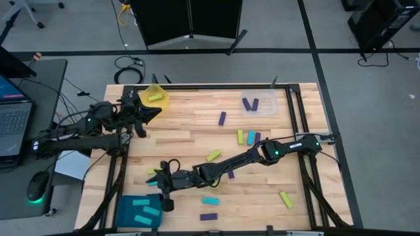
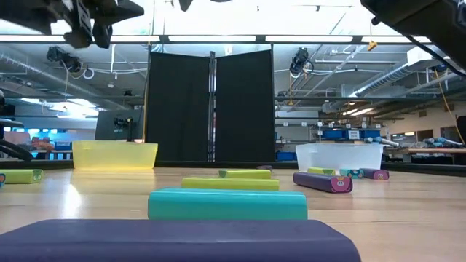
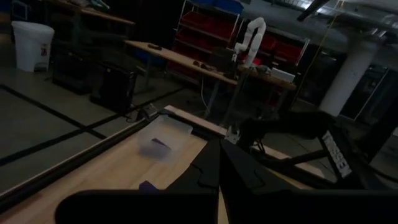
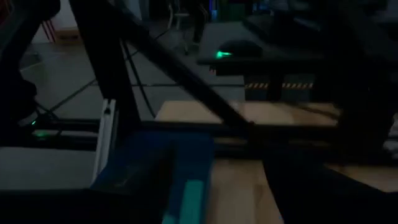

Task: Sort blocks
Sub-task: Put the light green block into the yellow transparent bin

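Blocks lie scattered on the wooden table: yellow-green (image 1: 213, 156), cyan (image 1: 210, 200), dark purple (image 1: 209, 216) and others. More cyan blocks (image 1: 146, 212) sit in the teal tray (image 1: 125, 219), one yellow-green block (image 1: 155, 98) in the yellow tray (image 1: 163, 92), and purple ones (image 1: 249, 103) in the clear tray (image 1: 268, 108). My left gripper (image 1: 152, 113) hovers shut beside the yellow tray, holding nothing. My right gripper (image 1: 163, 189) reaches across to the teal tray's far right corner, next to a cyan block (image 1: 152, 183). That arm holds it too high to touch the block.
A metal frame (image 1: 295, 105) borders the table. A laptop (image 1: 13, 115) and mouse (image 1: 38, 189) sit on a side desk to the left. The right arm (image 1: 243, 157) lies slantwise over the table's middle. Bare wood shows at the table's far middle (image 1: 197, 105).
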Tool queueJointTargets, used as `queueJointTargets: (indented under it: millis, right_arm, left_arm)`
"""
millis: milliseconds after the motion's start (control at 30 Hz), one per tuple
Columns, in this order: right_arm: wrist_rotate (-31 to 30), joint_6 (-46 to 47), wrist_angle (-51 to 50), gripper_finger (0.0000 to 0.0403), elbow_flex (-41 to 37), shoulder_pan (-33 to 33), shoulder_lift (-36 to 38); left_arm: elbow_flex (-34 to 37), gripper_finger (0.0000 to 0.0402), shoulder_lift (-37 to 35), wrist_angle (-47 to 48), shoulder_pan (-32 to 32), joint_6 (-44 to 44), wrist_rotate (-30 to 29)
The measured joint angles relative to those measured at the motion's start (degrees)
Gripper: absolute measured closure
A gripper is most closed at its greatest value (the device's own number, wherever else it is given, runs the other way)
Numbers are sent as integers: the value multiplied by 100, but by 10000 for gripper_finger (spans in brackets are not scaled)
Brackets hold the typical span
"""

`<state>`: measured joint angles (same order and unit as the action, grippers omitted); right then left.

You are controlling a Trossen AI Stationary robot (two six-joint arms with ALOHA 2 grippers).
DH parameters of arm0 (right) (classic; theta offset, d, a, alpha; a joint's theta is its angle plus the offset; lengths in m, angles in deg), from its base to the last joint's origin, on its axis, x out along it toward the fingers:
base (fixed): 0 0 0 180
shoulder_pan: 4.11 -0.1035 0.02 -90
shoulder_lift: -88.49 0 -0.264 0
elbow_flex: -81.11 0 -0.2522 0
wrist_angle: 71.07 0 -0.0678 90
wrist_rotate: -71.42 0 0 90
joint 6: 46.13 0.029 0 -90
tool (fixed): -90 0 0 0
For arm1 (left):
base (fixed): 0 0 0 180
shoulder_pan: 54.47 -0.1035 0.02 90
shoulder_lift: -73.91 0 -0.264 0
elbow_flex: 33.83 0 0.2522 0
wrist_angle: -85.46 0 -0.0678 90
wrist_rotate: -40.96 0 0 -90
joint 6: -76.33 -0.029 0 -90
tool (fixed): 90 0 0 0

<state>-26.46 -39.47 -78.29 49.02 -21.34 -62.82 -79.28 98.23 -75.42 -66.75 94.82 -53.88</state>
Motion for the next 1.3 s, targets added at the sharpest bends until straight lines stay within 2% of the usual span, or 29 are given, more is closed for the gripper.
queueJointTargets:
  millis: [67,167,300,333,433,500,700,867,1000,1100,1300]
  right_arm:
    - [39,-78,110,196,-3,48,-7]
    - [306,-25,130,266,-32,153,-19]
    - [387,110,292,371,-396,281,48]
    - [385,109,431,386,-572,310,108]
    - [211,112,897,387,-1393,394,497]
    - [-18,109,1340,388,-2240,464,1044]
    - [-823,144,3284,392,-5666,685,2936]
    - [-1803,367,3960,392,-7832,685,4451]
    - [-2834,398,3825,392,-9087,491,5461]
    - [-3613,333,4198,391,-9788,285,6253]
    - [-4336,264,4310,391,-10719,-50,7305]
  left_arm:
    - [0,390,0,3,0,-1,28]
    - [0,390,0,5,0,-1,34]
    - [0,390,0,19,0,-6,49]
    - [0,390,0,21,0,-6,49]
    - [0,390,0,42,0,-10,52]
    - [0,390,0,42,0,-15,52]
    - [-5,390,149,294,0,-21,46]
    - [-7,390,816,809,0,2,-171]
    - [-7,390,1610,695,2,11,-190]
    - [-2,389,2288,464,0,18,-193]
    - [-2,367,3693,-811,0,181,-179]
